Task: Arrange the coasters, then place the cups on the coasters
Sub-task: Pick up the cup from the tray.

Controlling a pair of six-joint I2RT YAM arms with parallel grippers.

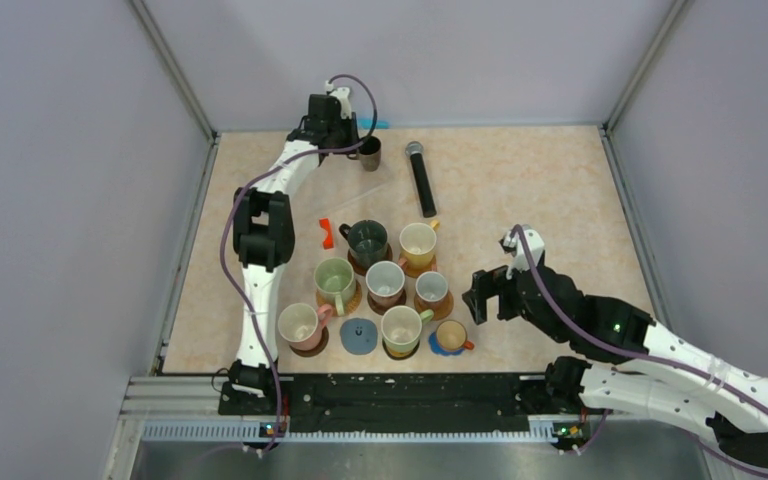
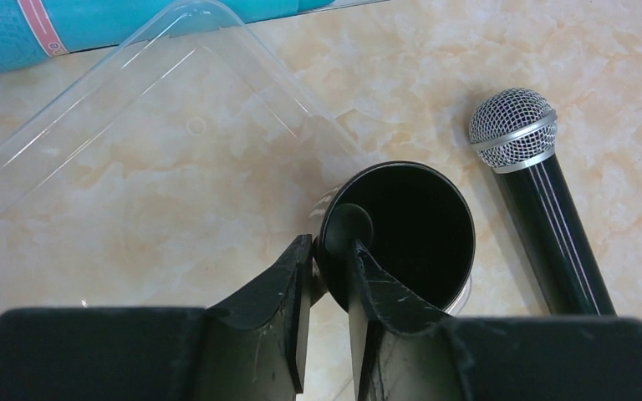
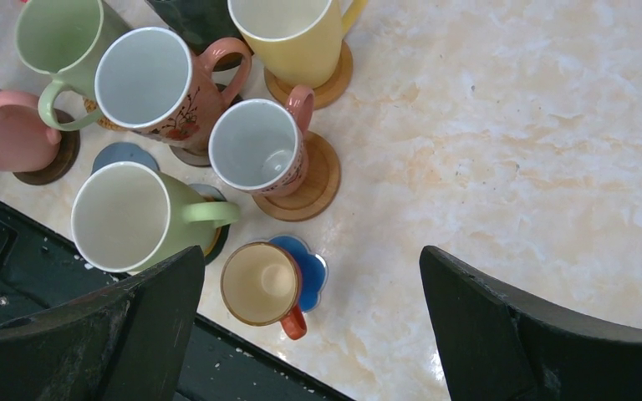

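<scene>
Black cup, glossy, dark inside, rim straddled by left gripper

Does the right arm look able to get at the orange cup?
Probably yes: the orange cup stands at the group's outer corner, bare table beside it, and the right gripper hangs open nearby.

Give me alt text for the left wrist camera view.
The left gripper straddles the rim of the black cup, one finger inside and one outside. A microphone lies to its right; a clear tray sits upper left.
</scene>
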